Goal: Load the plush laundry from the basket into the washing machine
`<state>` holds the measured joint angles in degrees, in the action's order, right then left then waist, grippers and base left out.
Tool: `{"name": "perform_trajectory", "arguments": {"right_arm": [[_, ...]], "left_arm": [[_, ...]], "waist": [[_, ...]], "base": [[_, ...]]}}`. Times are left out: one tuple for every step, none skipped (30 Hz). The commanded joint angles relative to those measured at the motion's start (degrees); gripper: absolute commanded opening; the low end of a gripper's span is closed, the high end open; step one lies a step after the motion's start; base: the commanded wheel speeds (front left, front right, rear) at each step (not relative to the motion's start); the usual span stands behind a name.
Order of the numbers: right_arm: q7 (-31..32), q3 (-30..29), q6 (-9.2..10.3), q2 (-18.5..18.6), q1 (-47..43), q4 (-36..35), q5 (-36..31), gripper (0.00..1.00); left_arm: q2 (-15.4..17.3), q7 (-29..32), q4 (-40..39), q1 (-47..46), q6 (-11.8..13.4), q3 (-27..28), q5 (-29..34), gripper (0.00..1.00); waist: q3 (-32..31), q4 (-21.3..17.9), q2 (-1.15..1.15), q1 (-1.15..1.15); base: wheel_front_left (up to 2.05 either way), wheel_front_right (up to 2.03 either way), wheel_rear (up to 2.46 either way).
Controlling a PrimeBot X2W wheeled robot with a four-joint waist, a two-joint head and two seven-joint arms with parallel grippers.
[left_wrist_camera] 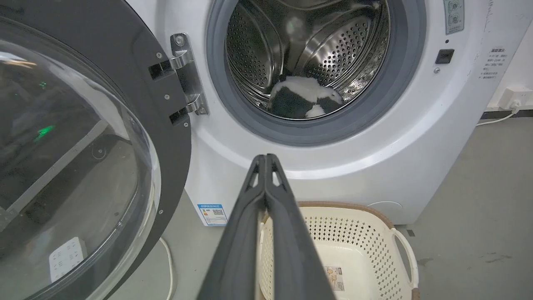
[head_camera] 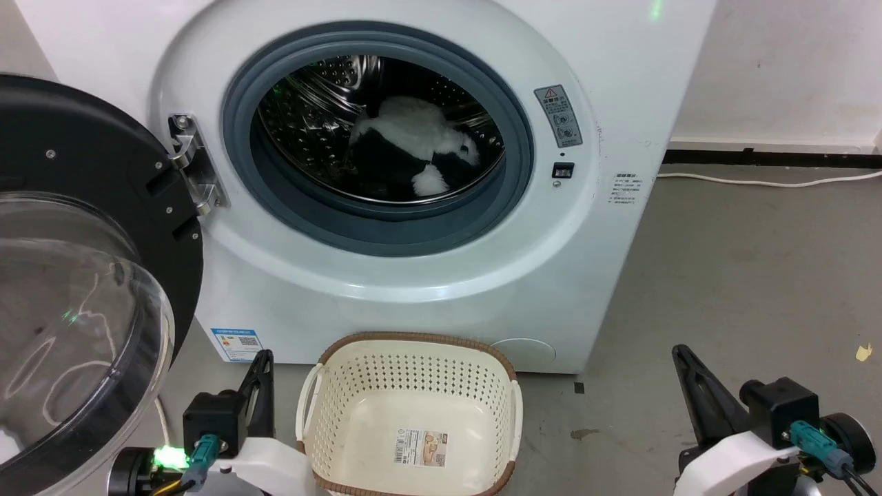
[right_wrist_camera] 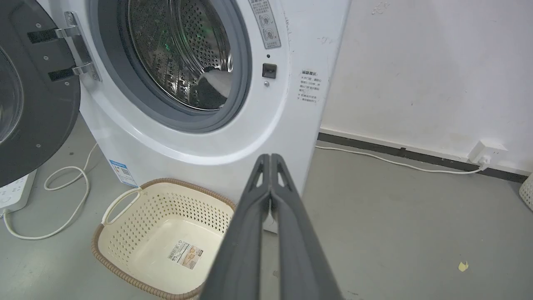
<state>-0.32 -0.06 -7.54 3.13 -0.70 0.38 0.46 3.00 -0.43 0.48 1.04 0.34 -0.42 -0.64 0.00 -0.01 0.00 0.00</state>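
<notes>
The black-and-white plush laundry (head_camera: 413, 155) lies inside the steel drum of the white washing machine (head_camera: 427, 289), low and toward the back (left_wrist_camera: 304, 100); most of it shows through the door opening. The cream basket (head_camera: 410, 420) stands on the floor in front of the washer with nothing in it but its label sticker (left_wrist_camera: 358, 250) (right_wrist_camera: 166, 237). My left gripper (head_camera: 265, 358) sits at the lower left, beside the basket, fingers pressed together and holding nothing (left_wrist_camera: 264, 158). My right gripper (head_camera: 679, 351) rests at the lower right, also shut and holding nothing (right_wrist_camera: 270, 157).
The washer's black-rimmed bubble door (head_camera: 76, 289) hangs wide open at the left, close to my left arm. A white cable (head_camera: 765, 180) runs along the wall base to a socket (right_wrist_camera: 485, 152). A power strip (right_wrist_camera: 12, 193) and looped cord (right_wrist_camera: 62, 200) lie left of the basket.
</notes>
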Motion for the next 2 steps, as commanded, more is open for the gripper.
{"name": "perform_trajectory", "arguments": {"right_arm": [[0.2,0.0,0.05,-0.2,0.7,-0.4,-0.4,0.0],[0.3,0.1,0.05,-0.2,0.7,-0.4,-0.4,0.0]], "left_arm": [[-0.1,0.3,-0.4,-1.0,-0.3,0.4,0.5,0.0],[-0.1,0.4,-0.5,-1.0,-0.3,0.4,0.6,0.0]], "waist": [[0.0,0.0,0.0,0.0],[0.0,0.0,0.0,0.0]], "base": [[0.0,0.0,0.0],[0.0,0.0,0.0]]}}
